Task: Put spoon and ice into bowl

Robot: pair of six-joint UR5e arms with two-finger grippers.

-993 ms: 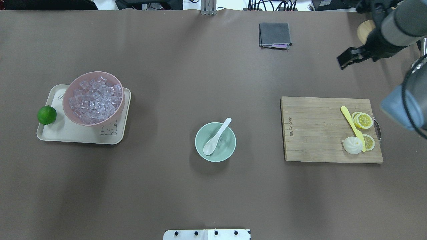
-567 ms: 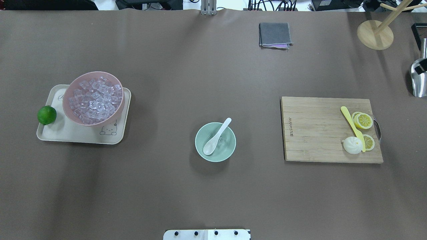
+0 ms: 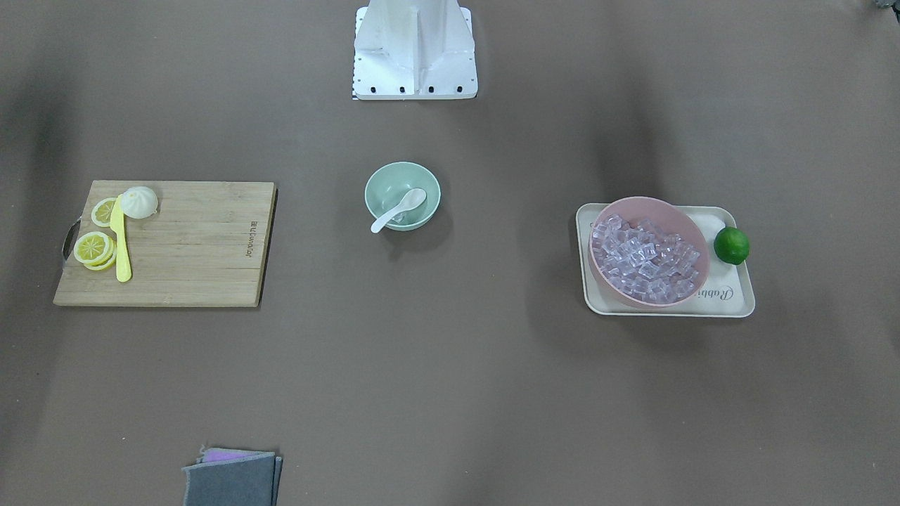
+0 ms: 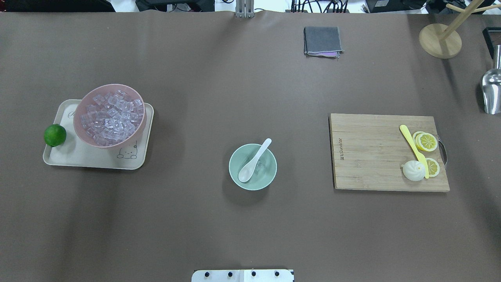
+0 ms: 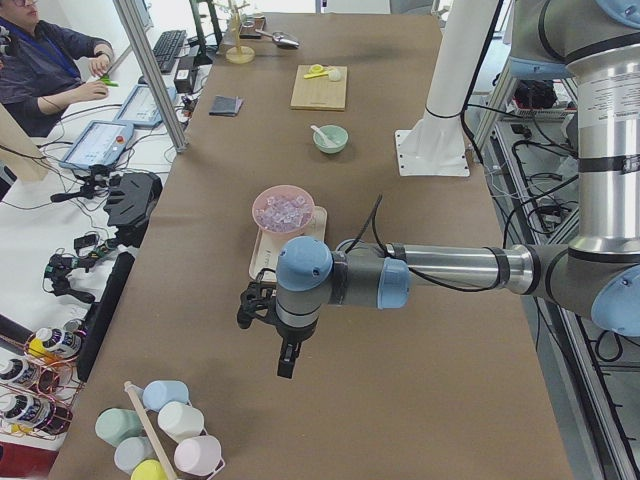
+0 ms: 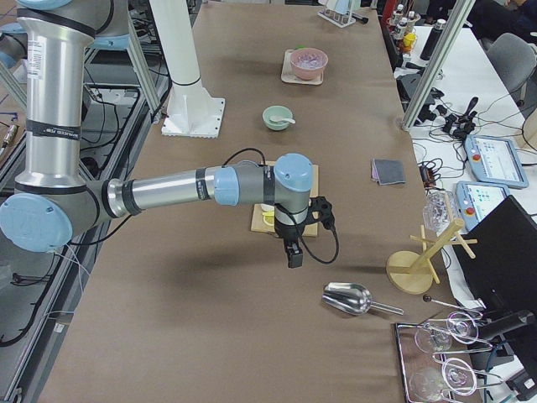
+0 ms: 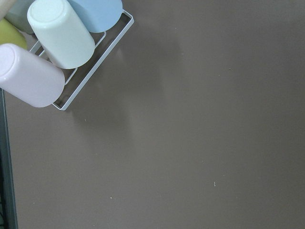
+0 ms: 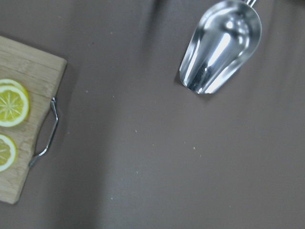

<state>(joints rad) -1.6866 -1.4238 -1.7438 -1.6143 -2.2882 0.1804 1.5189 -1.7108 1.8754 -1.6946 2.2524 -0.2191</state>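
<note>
Mint-green and plain, the bowl (image 4: 264, 178) sits just below the centre of the overhead view. The spoon (image 4: 254, 160) lies in it, scoop down at the lower left and handle propped over the upper-right rim. A clear piece of ice (image 4: 259, 167) rests just beside the scoop. By that layout the task looks done, so the sound move is to keep both arms away and not jog the bowl, since the overhanging handle would tip easily. The left gripper (image 5: 286, 368) hangs over bare table near a rack of cups (image 5: 160, 430), low in the left side view. The right gripper (image 6: 293, 259) hovers near the metal scoop (image 6: 348, 298), mid-frame in the right side view. Whether either is spread or closed I cannot tell. The pink bowl (image 4: 79, 117) of cubes on its tray (image 4: 78, 159) with the lime (image 4: 54, 135) at mid-left, and the cutting board (image 4: 368, 156) with the yellow knife (image 4: 413, 147) at mid-right, all stand well apart from the bowl.
</note>
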